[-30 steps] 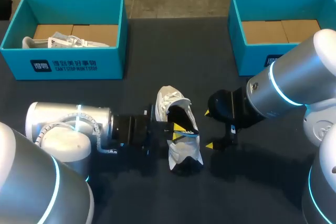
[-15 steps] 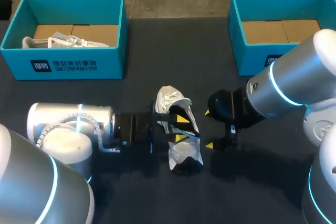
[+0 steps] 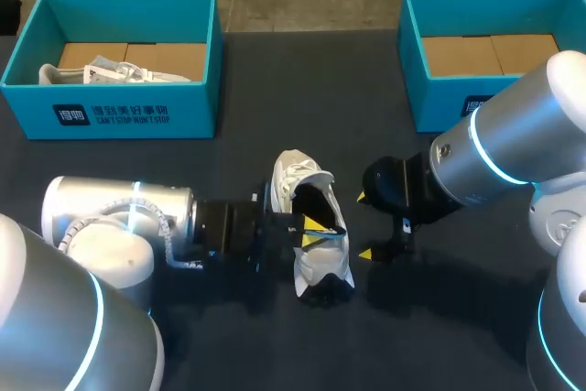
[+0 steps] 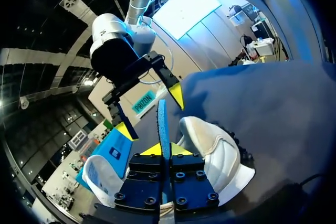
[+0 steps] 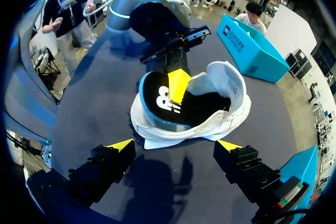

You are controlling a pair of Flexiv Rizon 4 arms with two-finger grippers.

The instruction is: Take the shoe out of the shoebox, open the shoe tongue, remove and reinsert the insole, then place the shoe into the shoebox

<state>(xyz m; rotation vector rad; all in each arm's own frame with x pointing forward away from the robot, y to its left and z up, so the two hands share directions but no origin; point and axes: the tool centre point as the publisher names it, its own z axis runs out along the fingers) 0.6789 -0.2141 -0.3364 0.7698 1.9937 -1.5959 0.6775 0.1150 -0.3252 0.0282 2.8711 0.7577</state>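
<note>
A white shoe lies on the dark table between my two grippers, its opening turned to the right arm. Its insole, black on top with a white logo and blue underneath, sits partly in the shoe. My left gripper reaches into the opening and is shut on the insole's edge, which shows as a thin blue strip between its fingers. My right gripper stands open just right of the shoe, touching nothing.
A teal shoebox at the back left holds another white shoe. A second teal shoebox at the back right shows only its cardboard floor. Bare dark table lies in front of the shoe.
Half a second ago my left gripper stood open and a little farther forward. It has since drawn back a little and closed on the insole. The right arm has not moved.
</note>
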